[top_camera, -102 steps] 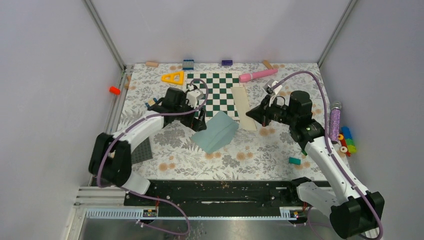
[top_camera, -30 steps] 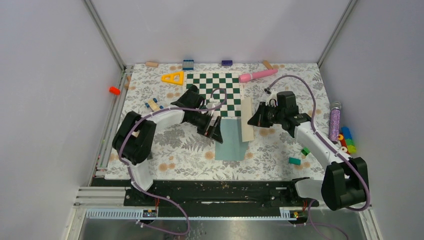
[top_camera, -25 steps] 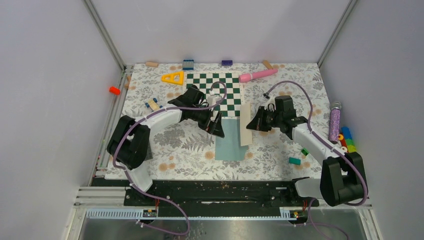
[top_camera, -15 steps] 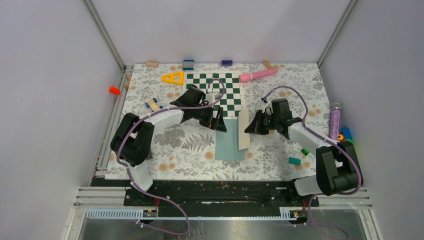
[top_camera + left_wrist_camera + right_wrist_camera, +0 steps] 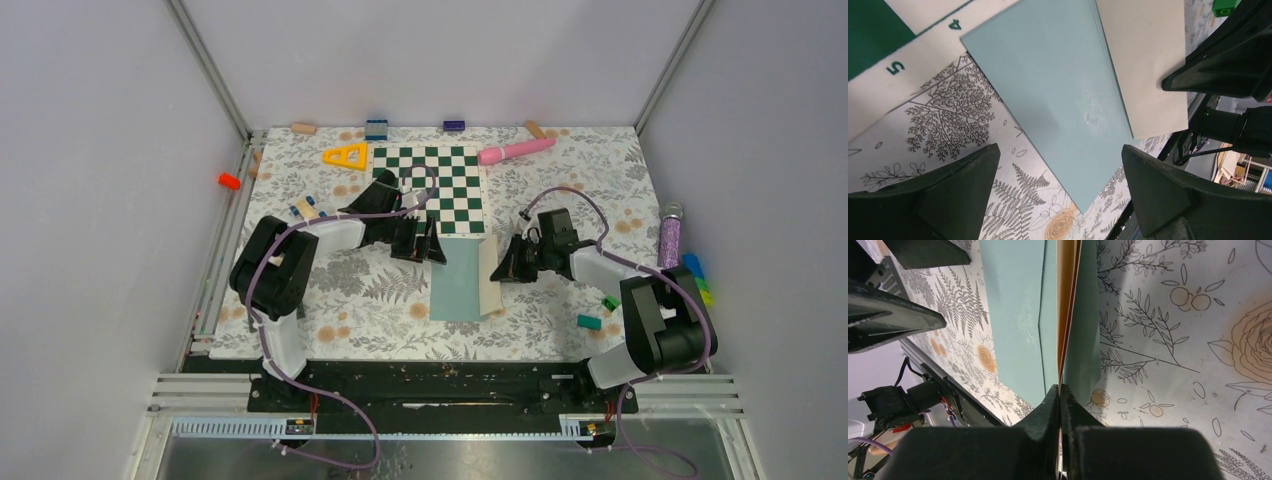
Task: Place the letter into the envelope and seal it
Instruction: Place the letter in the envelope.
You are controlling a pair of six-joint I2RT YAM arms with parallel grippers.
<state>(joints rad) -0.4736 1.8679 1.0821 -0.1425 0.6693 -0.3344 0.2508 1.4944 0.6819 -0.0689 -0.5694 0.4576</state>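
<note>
The teal envelope (image 5: pixel 455 280) lies flat on the flowered mat, just in front of the chessboard. My right gripper (image 5: pixel 499 272) is shut on the tan letter (image 5: pixel 488 272), which it holds tilted on edge along the envelope's right side. In the right wrist view the letter (image 5: pixel 1068 300) is seen edge-on, with envelope teal (image 5: pixel 1013 315) on both sides of it. My left gripper (image 5: pixel 421 249) stands open at the envelope's far left corner. In the left wrist view its fingers straddle the envelope (image 5: pixel 1058 100) without touching it, and the letter's cream back (image 5: pixel 1148 65) shows.
The green-white chessboard (image 5: pixel 430 185) lies behind the envelope. A pink stick (image 5: pixel 515 150) and a yellow triangle (image 5: pixel 346 155) are at the back. A purple glitter cylinder (image 5: pixel 668 235) and coloured blocks are at the right edge, with green blocks (image 5: pixel 590 322) near the right arm.
My right gripper has carried the letter nearer, down onto the envelope's right edge. The left gripper has shifted slightly and stays open.
</note>
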